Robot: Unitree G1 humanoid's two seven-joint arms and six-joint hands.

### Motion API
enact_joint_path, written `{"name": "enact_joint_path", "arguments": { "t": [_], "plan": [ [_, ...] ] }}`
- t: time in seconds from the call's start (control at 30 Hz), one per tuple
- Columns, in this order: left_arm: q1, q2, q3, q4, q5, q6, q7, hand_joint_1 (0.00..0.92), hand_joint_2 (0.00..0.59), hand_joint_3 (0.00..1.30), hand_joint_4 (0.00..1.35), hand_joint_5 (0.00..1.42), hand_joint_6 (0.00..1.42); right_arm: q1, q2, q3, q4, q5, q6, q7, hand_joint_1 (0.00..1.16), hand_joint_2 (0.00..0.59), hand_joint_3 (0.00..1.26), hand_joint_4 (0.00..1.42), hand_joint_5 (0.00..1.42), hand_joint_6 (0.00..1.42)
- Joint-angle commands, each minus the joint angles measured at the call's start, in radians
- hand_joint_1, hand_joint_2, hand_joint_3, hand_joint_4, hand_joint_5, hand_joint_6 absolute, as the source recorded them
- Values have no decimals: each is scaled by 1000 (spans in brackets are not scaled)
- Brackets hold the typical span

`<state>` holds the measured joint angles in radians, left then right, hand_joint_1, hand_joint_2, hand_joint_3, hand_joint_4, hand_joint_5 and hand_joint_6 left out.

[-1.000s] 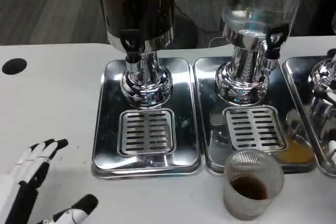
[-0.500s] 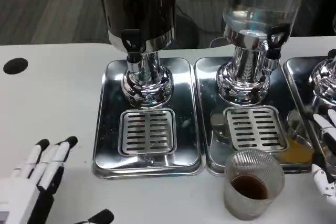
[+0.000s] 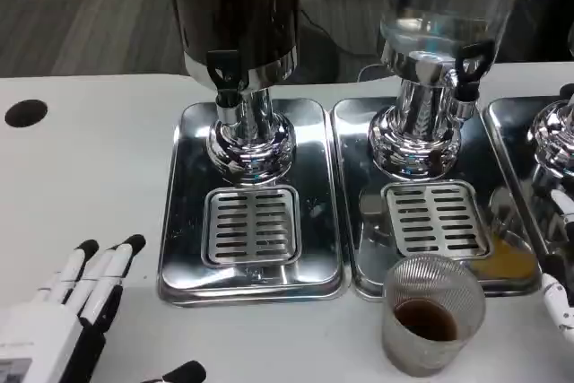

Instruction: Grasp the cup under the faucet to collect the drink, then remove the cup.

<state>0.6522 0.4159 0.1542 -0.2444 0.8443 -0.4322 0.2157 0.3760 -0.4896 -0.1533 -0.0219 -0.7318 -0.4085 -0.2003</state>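
Observation:
A ribbed clear cup holding a little brown drink stands on the white table, just in front of the middle drip tray. The dark dispenser's faucet hangs over the left tray's grate, which has nothing on it. My left hand lies at the lower left, fingers stretched out and apart, holding nothing. At the right edge, my right hand shows only as a few white fingers, apart from the cup; how they stand I cannot tell.
The clear dispenser stands on the middle tray with its black faucet. A third dispenser base sits at the far right. A brown spill lies on the middle tray. A black hole marks the table at left.
My left hand has slid right and toward the trays. My right hand came into view at the right edge. The cup stayed put.

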Motion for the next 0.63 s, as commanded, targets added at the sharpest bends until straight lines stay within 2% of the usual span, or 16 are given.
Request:
{"name": "enact_joint_path", "arguments": {
  "t": [0.03, 0.63],
  "plan": [
    [6, 17, 1, -2, -14, 8, 9, 0, 93, 8, 0, 0, 126, 17, -6, 1, -10, 27, 0, -21, 278, 569, 78, 0, 0, 0],
    [22, 19, 8, -27, -35, 14, 0, 0, 92, 18, 0, 0, 144, 34, -18, 1, 16, 67, -15, -35, 274, 566, 78, 0, 0, 0]
  ]
}}
